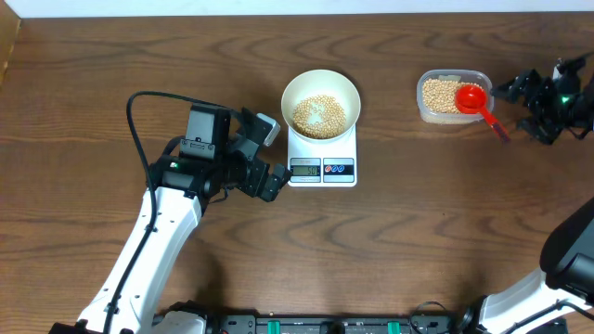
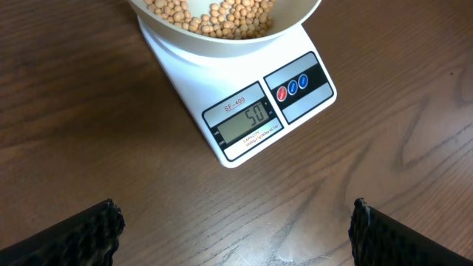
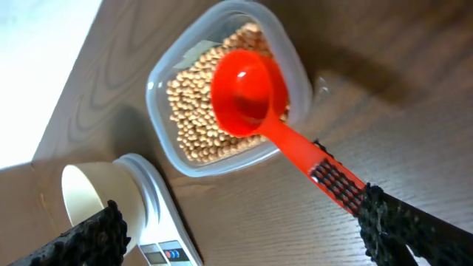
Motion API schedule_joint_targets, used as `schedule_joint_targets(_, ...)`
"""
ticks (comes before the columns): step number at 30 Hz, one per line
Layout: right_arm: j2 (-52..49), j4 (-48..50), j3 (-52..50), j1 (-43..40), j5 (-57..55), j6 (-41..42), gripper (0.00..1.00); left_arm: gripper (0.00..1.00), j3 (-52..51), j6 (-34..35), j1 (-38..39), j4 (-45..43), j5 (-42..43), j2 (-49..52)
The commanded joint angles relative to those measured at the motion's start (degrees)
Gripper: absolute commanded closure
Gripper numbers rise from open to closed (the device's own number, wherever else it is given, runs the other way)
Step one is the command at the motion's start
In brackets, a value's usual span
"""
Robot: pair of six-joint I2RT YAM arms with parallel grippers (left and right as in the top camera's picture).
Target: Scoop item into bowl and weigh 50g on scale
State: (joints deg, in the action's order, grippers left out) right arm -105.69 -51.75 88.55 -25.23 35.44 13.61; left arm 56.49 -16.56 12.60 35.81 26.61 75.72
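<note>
The white bowl (image 1: 290,91) stands on the scale (image 1: 322,170) and holds a layer of pale tan beans (image 1: 320,113). In the left wrist view the scale's display (image 2: 247,122) reads 50 below the bowl (image 2: 229,46). My left gripper (image 1: 271,153) hangs open just left of the scale with only bare table between its fingers (image 2: 236,229). A red scoop (image 1: 473,99) rests with its head on the beans in a clear tub (image 1: 419,97). My right gripper (image 3: 240,214) is open, and the scoop's handle end (image 3: 336,181) lies beside one finger, not gripped.
A black cable (image 1: 139,139) loops over the left arm. The clear tub (image 3: 159,89) sits near the table's far right edge, with beans (image 3: 192,118) inside. The bowl (image 3: 81,196) and scale (image 3: 159,222) show at the lower left of the right wrist view.
</note>
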Motion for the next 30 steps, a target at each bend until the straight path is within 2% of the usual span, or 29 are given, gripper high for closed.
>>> schedule_joint_targets(1,6.54,0.11,0.70,-0.28,2.49,-7.82,0.01,0.00,-0.02,-0.35,0.02,0.15,-0.33,0.15)
schedule_joint_targets(9,20.46,-1.49,0.70,-0.17,1.92,-13.94,0.01,0.00,-0.02,-0.35,0.02,0.15,-0.33,0.15)
schedule_joint_targets(18,33.35,-5.62,0.70,-0.17,-3.37,-14.12,0.01,0.00,-0.02,-0.35,0.02,0.15,-0.31,0.15)
schedule_joint_targets(30,38.58,-11.98,0.70,-0.17,-6.69,-13.70,0.01,0.00,-0.02,-0.35,0.02,0.15,-0.31,0.15)
